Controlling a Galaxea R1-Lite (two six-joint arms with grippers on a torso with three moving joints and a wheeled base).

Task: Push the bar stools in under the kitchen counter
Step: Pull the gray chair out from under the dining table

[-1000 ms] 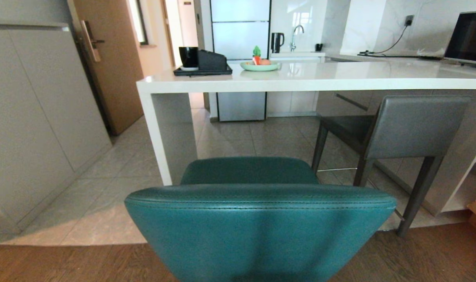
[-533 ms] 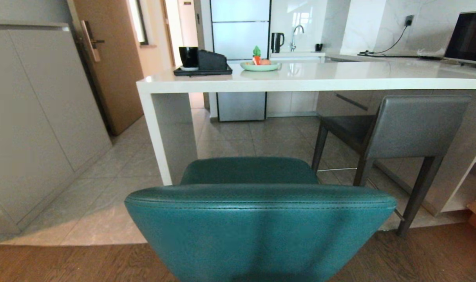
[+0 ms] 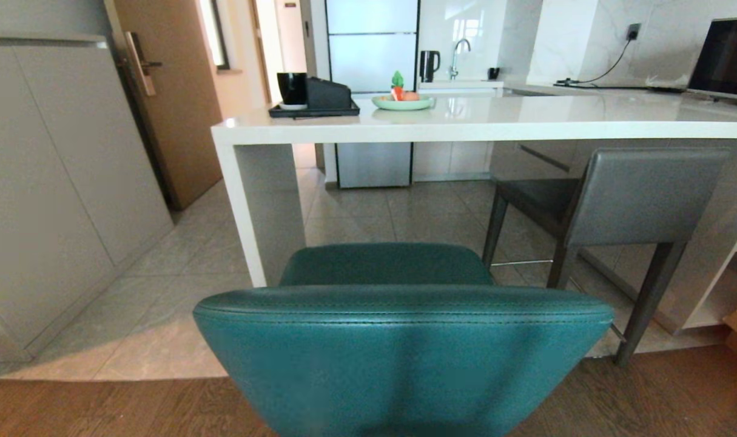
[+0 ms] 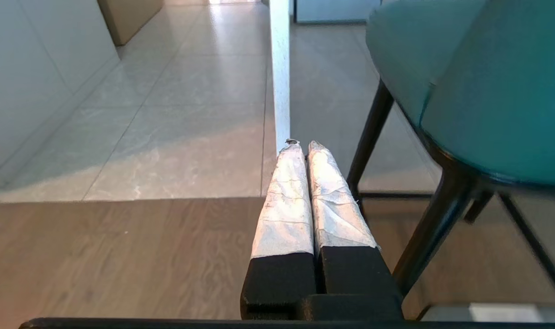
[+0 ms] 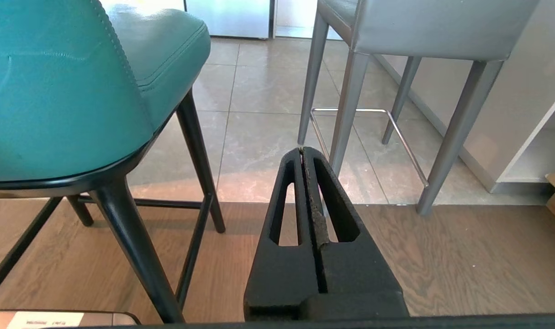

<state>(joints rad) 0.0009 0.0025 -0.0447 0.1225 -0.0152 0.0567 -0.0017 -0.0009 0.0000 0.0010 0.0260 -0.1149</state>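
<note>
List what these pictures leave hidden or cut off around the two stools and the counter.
- Teal stool: in the head view its own back hides its legs, and the bottom edge cuts off the back.
- Grey stool: the right wrist view's top edge cuts off its seat, and the head view shows only part of its legs.
- Counter: the head view's right edge cuts off its far end.
- Left end effector and right end effector: both outside the head view.

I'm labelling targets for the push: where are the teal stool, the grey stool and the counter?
teal stool [image 3: 404, 358]: head view, on its backrest.
grey stool [image 3: 644, 194]: head view, on its backrest.
counter [image 3: 495, 130]: head view, on the front edge of its top.
</note>
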